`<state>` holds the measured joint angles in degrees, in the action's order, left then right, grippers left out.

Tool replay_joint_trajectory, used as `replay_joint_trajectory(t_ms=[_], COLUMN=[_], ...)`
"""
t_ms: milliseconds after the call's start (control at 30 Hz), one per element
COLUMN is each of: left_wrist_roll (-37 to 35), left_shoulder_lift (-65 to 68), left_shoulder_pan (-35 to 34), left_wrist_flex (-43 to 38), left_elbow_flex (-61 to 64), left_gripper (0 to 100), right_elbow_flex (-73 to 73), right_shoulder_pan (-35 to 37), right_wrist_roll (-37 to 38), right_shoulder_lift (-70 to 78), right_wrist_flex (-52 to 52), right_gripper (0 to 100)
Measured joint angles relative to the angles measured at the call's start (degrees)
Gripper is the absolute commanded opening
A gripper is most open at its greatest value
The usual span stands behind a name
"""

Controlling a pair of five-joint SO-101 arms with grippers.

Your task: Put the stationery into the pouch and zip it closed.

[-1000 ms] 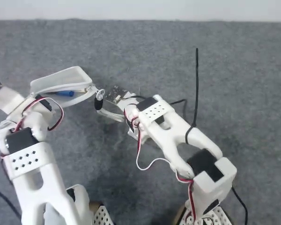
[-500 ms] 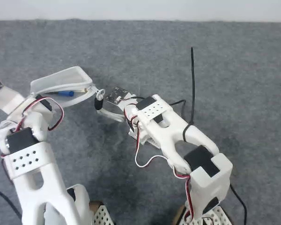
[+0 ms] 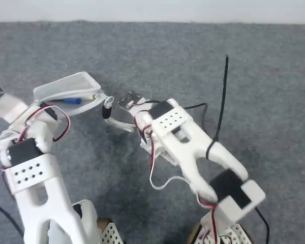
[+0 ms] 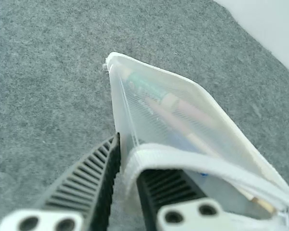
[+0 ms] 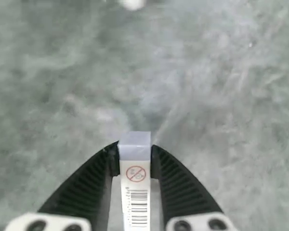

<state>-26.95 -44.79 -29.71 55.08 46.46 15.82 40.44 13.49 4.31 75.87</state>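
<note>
**Step in hand:** loading of stationery, zip not yet closed. The left end effector (image 4: 127, 153) is clenched on the edge of the pouch (image 4: 178, 113) and holds it raised off the desk (image 3: 254, 61), at the left of the high view. The pouch mouth stands open toward the other arm. Pens (image 4: 156, 94) lie inside, a blue one (image 3: 71, 101) visible through the wall. The zip pull (image 3: 108, 103) hangs at the mouth's near corner.

The right end effector (image 5: 134, 146) is grasping a small white labelled item (image 5: 134, 187), which sits upright between the jaws with its tip projecting. In the high view this item is near the zip pull and clear of the mouth, not yet inside.

**Next move, as judged:** the right arm has to carry the item across the short gap, enter the mouth above the zip pull without snagging it, and release only once the item is past the lip. The left grip must stay firm, since the soft mouth may fold under a push.

**Change from the earlier frames:** the right arm's elbow and rear section have swung toward the right of the high view, carrying the black cable (image 3: 223, 96) with them. Its end effector has risen slightly. The left arm and pouch have not moved.
</note>
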Motion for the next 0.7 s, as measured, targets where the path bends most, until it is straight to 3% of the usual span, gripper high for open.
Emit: replay_joint_trajectory(t_ms=[167,400,700], left_wrist_roll=[0.0,1.1,3.3], left_shoulder_lift=[0.0,0.0,0.0], left_shoulder_pan=[0.8,4.1,15.2], left_wrist_flex=[0.0,0.6,4.6], left_elbow_flex=[0.0,-0.1,-4.4], left_gripper=[1,1,1], right_elbow_flex=[0.1,1.1,19.9], right_shoulder_pan=[4.8,5.5,5.2], right_wrist_roll=[-0.6,-0.8,-0.8], right_shoulder_lift=[-7.2,-19.8,-35.7], right_wrist_flex=[5.6,8.8,-8.3], right_gripper=[0.7,0.7,0.7])
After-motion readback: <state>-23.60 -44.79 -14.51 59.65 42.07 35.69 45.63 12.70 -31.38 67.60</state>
